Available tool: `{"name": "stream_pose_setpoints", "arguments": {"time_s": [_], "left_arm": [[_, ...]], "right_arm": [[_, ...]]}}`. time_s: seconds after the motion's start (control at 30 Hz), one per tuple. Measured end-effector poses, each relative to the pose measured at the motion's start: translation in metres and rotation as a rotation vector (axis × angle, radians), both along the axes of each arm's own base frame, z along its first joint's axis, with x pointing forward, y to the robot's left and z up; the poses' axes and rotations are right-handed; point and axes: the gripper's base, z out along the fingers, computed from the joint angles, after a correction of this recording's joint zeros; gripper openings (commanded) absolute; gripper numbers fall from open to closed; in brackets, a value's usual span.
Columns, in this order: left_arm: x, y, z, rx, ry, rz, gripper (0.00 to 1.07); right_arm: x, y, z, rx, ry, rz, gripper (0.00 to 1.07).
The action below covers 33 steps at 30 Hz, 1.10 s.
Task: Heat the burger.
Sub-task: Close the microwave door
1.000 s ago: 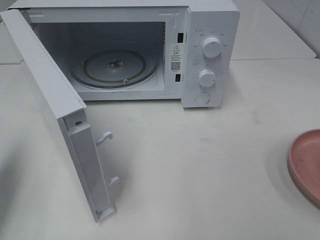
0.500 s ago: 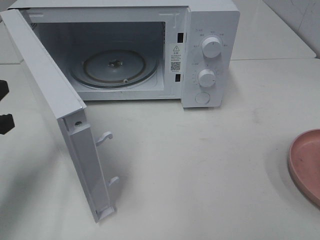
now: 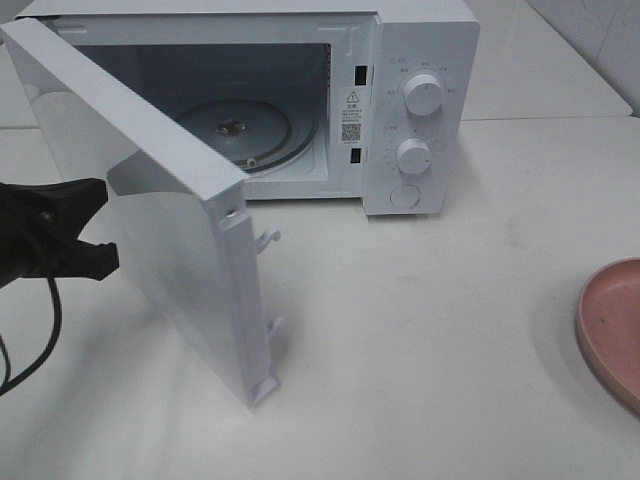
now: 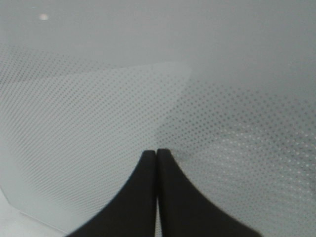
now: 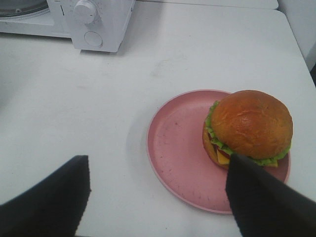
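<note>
The burger (image 5: 249,128) sits on the far side of a pink plate (image 5: 177,143) in the right wrist view. It is out of the exterior view, where only the plate's edge (image 3: 612,330) shows at the right. My right gripper (image 5: 158,197) is open and empty, a little short of the plate. The white microwave (image 3: 420,60) stands at the back with its door (image 3: 180,270) half open. My left gripper (image 3: 60,230) is at the door's outer face. In the left wrist view its fingertips (image 4: 157,153) are together against the dotted door window.
The glass turntable (image 3: 250,125) inside the microwave holds nothing. Two knobs and a button are on the microwave's right panel (image 3: 415,155), which also shows in the right wrist view (image 5: 94,24). A black cable hangs from the left arm at the left edge.
The left gripper has come in from the left edge to the door's outer face. The door has swung partway towards the microwave. The plate has not moved.
</note>
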Motion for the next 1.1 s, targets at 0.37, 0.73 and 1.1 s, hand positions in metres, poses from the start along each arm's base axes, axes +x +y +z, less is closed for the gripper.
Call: {"name": "stream_pose_setpoints", "arguments": {"time_s": [0.37,0.73,1.1], "left_arm": [[0.025,-0.040,0.000,-0.020,-0.024,0.074,0.00],[0.049,-0.082,0.003,-0.004,-0.037,0.094,0.00],[0.087,-0.113,0.014,0.002,-0.032,0.164,0.00]], "right_arm": [[0.000,0.000,0.000,0.000,-0.001,0.000,0.76],[0.000,0.000,0.000,0.000,-0.001,0.000,0.76],[0.000,0.000,0.000,0.000,-0.001,0.000,0.76]]}}
